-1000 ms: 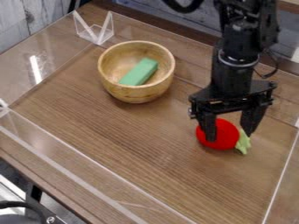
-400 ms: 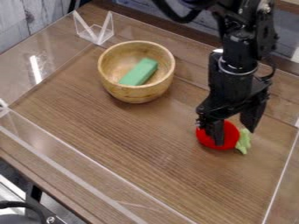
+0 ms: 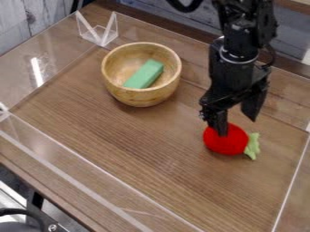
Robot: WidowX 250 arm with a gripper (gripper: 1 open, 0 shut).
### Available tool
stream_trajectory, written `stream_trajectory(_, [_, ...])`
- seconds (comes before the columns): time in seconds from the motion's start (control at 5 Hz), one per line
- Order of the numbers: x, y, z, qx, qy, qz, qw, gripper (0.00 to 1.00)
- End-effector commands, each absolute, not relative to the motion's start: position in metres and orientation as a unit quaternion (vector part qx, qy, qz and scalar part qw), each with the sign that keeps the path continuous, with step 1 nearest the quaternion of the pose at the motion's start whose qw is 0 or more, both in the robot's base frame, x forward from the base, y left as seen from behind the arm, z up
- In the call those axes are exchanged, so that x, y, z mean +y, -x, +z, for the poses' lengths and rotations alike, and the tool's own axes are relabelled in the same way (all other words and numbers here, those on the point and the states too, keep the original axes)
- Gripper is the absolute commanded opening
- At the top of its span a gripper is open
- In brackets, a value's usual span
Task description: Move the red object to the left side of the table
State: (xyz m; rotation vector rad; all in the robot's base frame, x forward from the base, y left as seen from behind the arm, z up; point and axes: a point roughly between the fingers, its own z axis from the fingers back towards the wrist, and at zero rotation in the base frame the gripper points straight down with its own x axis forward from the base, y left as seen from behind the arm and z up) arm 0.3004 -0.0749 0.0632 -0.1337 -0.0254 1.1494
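Red and round, the red object (image 3: 227,140) lies on the table (image 3: 109,154) in the lower right of the frame, close to the clear acrylic wall that runs along the right edge. Its pale green leafy tip sticks out toward the right, pointing at that wall. The fruit rests flat on the brown wood-grain surface.

Directly above it hangs the gripper (image 3: 231,115), black, pointing down at the tabletop. Its jaws stand apart, open, one finger to the left and one to the right, with the fingertips just over the top of the fruit. The fingers do not close on the toy; whether a tip brushes its upper surface cannot be told from this angle. The black arm rises from the gripper toward the top right of the frame, where it leaves the picture.

Further out, in the upper middle of the frame, a wooden bowl (image 3: 115,86) sits on the table, well apart from the fruit. Inside it lies a green block (image 3: 147,74), set on a slant across the bowl's floor.

The table is edged by low clear acrylic walls (image 3: 49,168), visible along the left, the front and the right. At the upper left, behind the bowl, a small clear folded acrylic piece (image 3: 96,29) stands near the far wall. The left side of the table shows only wood grain and reflections in the plastic.
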Motion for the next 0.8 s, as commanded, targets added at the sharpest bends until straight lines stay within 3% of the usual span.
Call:
stream_trajectory(0.0, [-0.079,-0.303,0.068,-0.028,0.069,0.556,0.828,1.00])
stream_trajectory(0.6, [-0.099,-0.298,0.073,-0.038,0.071,0.552,0.830,1.00])
